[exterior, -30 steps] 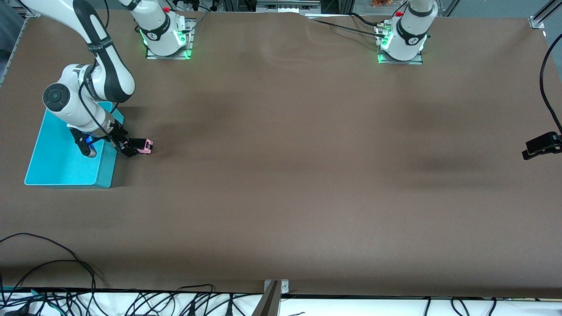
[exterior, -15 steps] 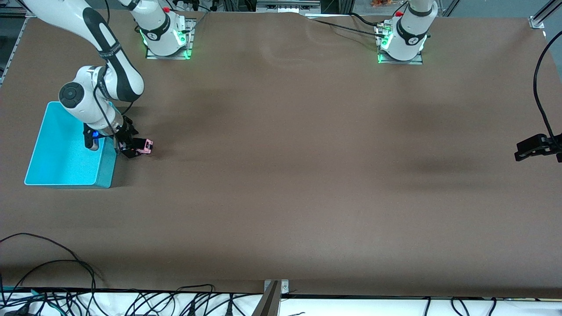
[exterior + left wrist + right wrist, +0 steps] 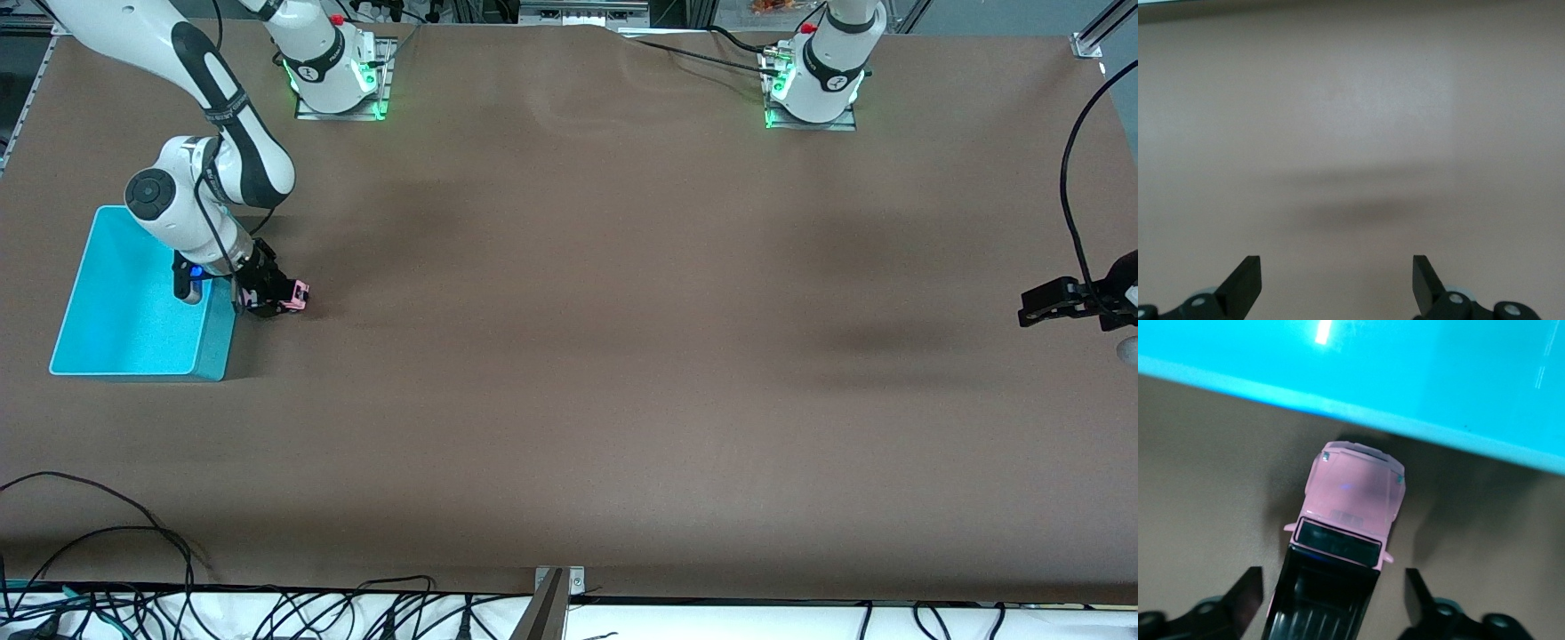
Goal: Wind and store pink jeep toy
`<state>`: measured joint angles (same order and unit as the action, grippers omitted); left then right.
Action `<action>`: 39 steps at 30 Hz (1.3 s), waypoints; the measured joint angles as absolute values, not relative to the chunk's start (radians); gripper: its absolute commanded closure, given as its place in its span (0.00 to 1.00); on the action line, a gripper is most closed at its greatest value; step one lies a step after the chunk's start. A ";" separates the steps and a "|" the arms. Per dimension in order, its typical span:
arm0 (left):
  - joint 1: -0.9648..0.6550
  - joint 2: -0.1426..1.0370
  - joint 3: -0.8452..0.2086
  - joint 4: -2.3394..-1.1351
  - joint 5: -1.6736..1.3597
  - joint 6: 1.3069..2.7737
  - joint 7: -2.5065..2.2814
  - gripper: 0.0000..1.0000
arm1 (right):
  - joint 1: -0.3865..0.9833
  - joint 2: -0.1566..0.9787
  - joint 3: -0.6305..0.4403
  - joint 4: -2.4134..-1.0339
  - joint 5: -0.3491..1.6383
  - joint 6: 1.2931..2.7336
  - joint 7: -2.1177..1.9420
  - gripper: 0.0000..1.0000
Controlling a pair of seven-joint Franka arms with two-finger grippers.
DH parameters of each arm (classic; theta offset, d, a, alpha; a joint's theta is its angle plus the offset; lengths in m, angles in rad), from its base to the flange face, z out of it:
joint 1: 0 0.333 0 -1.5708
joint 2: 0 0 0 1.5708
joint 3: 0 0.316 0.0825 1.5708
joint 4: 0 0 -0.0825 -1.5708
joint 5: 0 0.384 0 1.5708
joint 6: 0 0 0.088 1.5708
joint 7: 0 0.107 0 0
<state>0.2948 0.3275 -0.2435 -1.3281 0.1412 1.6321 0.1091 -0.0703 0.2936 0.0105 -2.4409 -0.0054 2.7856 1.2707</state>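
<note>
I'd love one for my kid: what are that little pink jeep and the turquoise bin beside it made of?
Pink jeep toy: probably moulded plastic, though painted metal is possible; smooth, slightly glossy pink body, shiny black rear. Turquoise bin: likely hard plastic, with an even colour and bright light streaks on its glossy wall.

One pink jeep toy (image 3: 286, 297), one turquoise bin (image 3: 133, 302).

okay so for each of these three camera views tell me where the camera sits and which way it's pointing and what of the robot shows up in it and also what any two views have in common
Front view: high across the table, facing both arm bases; shows the right claw at the pink jeep toy beside the turquoise bin, and the left claw at the left arm's end.
Left wrist view: looks down at bare table; the left claw's two fingertips stand apart.
Right wrist view: looks down on jeep and bin wall; fingertips flank the jeep's black rear.
Shared: front and right wrist views both show jeep and bin.
</note>
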 measured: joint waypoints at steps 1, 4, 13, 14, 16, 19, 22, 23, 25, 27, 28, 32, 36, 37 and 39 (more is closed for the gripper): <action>0.295 0.328 -0.243 -1.328 0.141 1.634 0.109 0.00 | -0.070 0.293 0.010 -2.440 -0.005 2.786 1.271 1.00; 0.293 0.327 -0.244 -1.328 0.142 1.637 0.109 0.00 | -0.071 0.292 0.010 -2.439 -0.005 2.787 1.271 1.00; 0.282 0.327 -0.244 -1.328 0.142 1.638 0.109 0.00 | -0.071 0.268 0.010 -2.430 -0.005 2.790 1.271 1.00; 0.282 0.327 -0.244 -1.328 0.142 1.638 0.109 0.00 | -0.071 0.262 0.010 -2.430 -0.005 2.790 1.271 1.00; 0.282 0.327 -0.244 -1.329 0.142 1.638 0.109 0.00 | -0.071 0.249 0.010 -2.430 -0.005 2.790 1.271 1.00; 0.282 0.328 -0.244 -1.329 0.142 1.638 0.109 0.00 | -0.071 0.228 0.010 -2.430 -0.005 2.790 1.271 1.00; 0.282 0.328 -0.244 -1.330 0.142 1.638 0.109 0.00 | -0.071 0.206 0.010 -2.430 -0.005 2.781 1.271 1.00; 0.282 0.328 -0.244 -1.330 0.142 1.638 0.109 0.00 | -0.071 0.199 0.011 -2.429 -0.005 2.774 1.271 1.00; 0.282 0.328 -0.244 -1.330 0.142 1.638 0.109 0.00 | -0.071 0.183 0.011 -2.429 -0.005 2.757 1.271 1.00; 0.282 0.328 -0.244 -1.330 0.142 1.638 0.109 0.00 | -0.071 0.167 0.013 -2.429 -0.005 2.737 1.271 1.00; 0.282 0.328 -0.244 -1.330 0.142 1.638 0.109 0.00 | -0.071 0.158 0.014 -2.428 -0.005 2.724 1.271 1.00; 0.282 0.327 -0.244 -1.330 0.142 1.638 0.107 0.00 | -0.071 0.125 0.022 -2.419 -0.005 2.675 1.271 1.00; 0.282 0.324 -0.244 -1.329 0.142 1.638 0.094 0.00 | -0.070 0.098 0.030 -2.413 -0.005 2.648 1.271 1.00; 0.282 0.322 -0.244 -1.329 0.142 1.638 0.091 0.00 | -0.070 0.093 0.031 -2.412 -0.005 2.646 1.271 1.00; 0.282 0.320 -0.247 -1.329 0.142 1.637 0.088 0.00 | -0.070 0.083 0.031 -2.412 -0.005 2.643 1.270 1.00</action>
